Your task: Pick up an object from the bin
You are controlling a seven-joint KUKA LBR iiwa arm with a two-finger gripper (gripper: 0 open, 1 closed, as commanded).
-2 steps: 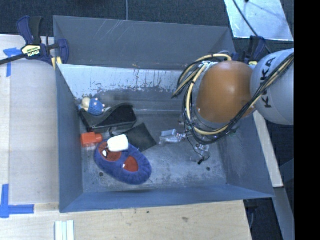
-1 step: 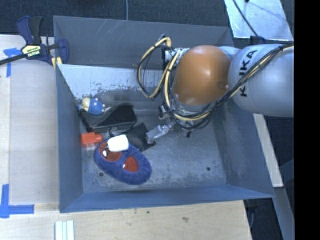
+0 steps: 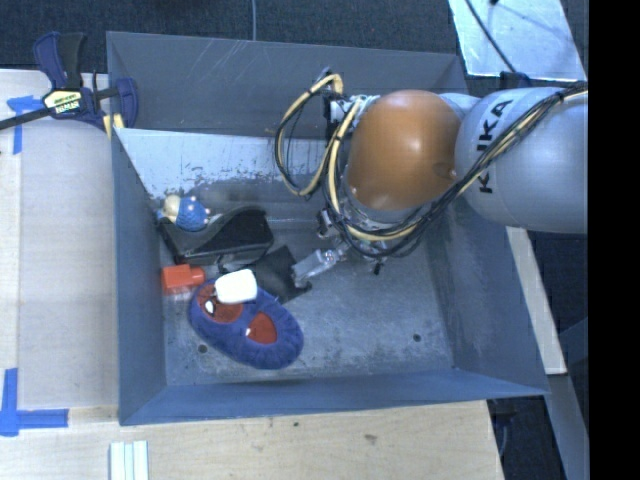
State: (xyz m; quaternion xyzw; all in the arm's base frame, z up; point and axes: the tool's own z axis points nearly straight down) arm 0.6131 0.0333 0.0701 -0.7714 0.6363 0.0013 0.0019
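Gripper [image 3: 312, 266]: low in the bin [image 3: 440, 298], left of its middle, under the orange cover [image 3: 400, 148] and the cables [image 3: 300, 153]
Jaws: I cannot tell how far apart they stand, nor whether anything sits between them
Nearest thing: black piece [image 3: 278, 268], at the gripper's tip, either touching it or just beside it
Neighbours: white block [image 3: 236, 287] just left of the black piece, lying on the blue slipper [image 3: 255, 343]; black pouch [image 3: 232, 232] just above; red cap [image 3: 181, 277] and ball [image 3: 188, 211] further left, near the wall
Step, by my judgement: settling on 1 thing to grasp; nothing is lifted yet
Doing it well: centre on the black piece alone, with 1 jaw on each of its 2 long sides, then come down until both sit below its top edge before closing
Clearance: the bare floor right of the black piece gives room to approach from that side, away from the heap
Lift: straight up, so the white block and slipper are not dragged along
Risk: a jaw landing on top of the piece may push it under the block, or pinch only a corner so it slips
Writing: "KUKA" in black on the arm [image 3: 540, 168], partly crossed by a cable; no readable label on the things in the bin
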